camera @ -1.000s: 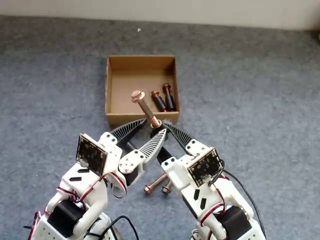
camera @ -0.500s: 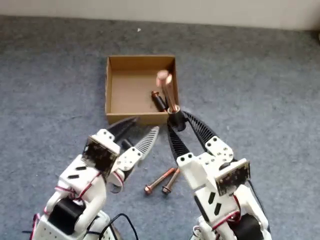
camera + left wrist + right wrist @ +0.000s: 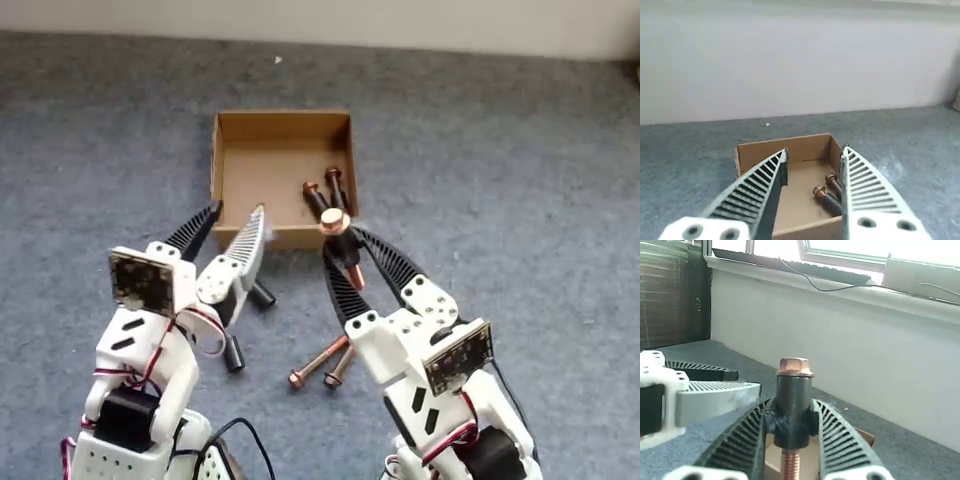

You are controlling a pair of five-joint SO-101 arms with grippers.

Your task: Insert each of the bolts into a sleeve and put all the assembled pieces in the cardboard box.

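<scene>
The cardboard box (image 3: pixel 229 130) lies on the grey carpet with two bolt-in-sleeve pieces (image 3: pixel 326 198) at its right side. My right gripper (image 3: pixel 342 243) is at the box's front right corner, shut on a black sleeve (image 3: pixel 793 405) with a copper bolt (image 3: pixel 795 366) through it, held upright. My left gripper (image 3: pixel 237 212) hangs open and empty over the box's front left wall; the left wrist view has its open fingers (image 3: pixel 765 185) framing the box (image 3: pixel 790 146) and the pieces inside (image 3: pixel 828 197). Two loose bolts (image 3: pixel 318 362) and two loose black sleeves (image 3: pixel 262 295) lie on the carpet between the arms.
A pale wall (image 3: pixel 790 60) runs behind the box. In the right wrist view the left gripper (image 3: pixel 710 390) is beside the held piece. The second loose sleeve (image 3: pixel 234 352) lies close to the left arm's base. Open carpet (image 3: pixel 500 180) spreads right of the box.
The left gripper drew away from the bolt-and-sleeve piece, stayed open and swung back to the left. The right gripper kept the piece, carried it rightward and turned it upright.
</scene>
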